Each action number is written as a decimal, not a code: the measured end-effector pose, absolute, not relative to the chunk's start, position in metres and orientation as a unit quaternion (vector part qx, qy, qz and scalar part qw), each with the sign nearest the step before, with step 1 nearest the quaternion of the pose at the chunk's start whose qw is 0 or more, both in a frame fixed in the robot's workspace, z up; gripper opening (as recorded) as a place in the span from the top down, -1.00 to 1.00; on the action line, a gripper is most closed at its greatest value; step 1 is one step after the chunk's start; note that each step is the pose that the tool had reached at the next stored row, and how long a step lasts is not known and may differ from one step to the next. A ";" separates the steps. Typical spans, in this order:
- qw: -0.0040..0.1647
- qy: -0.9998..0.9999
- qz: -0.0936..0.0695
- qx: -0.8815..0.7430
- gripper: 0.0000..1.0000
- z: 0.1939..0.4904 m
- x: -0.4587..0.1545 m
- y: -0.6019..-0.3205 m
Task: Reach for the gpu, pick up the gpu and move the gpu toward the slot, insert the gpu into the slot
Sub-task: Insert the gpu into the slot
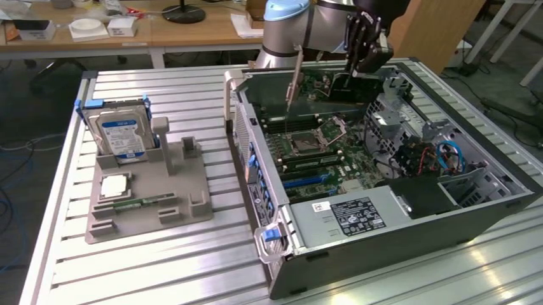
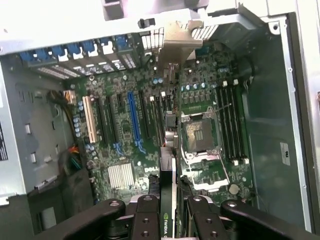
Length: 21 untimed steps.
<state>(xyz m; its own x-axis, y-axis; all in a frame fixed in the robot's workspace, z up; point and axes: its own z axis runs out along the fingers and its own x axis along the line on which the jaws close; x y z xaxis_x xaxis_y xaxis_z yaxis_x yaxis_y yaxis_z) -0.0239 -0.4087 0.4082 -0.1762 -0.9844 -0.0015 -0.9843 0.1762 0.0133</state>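
I saw the slatted table [image 1: 161, 267] carrying an open computer case [image 1: 382, 254] toward the edge at the exterior view's right. Inside the case the motherboard [image 1: 318, 155] faced up. The gpu [image 1: 339, 92] [image 2: 168, 175] stood on its edge above the board, at the far end of the case, with its grey bracket [image 2: 177, 42] close to a case wall. The claw [image 1: 362, 67] [image 2: 167, 215] was clamped on the gpu.

High exterior, close wrist; shared motherboard [image 1: 339, 152] [image 2: 200, 97], apparently
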 end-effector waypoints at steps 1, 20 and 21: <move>0.002 -0.765 -0.004 0.644 0.48 0.408 -0.024 -0.409; -0.009 -0.717 0.006 0.697 0.48 0.398 -0.028 -0.413; -0.010 -0.716 0.007 0.698 0.48 0.398 -0.029 -0.414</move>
<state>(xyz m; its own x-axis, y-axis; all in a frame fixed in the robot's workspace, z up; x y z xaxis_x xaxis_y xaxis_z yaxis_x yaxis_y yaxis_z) -0.0294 -0.4136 0.3979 -0.0257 -0.9997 -0.0045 -0.9994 0.0258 -0.0233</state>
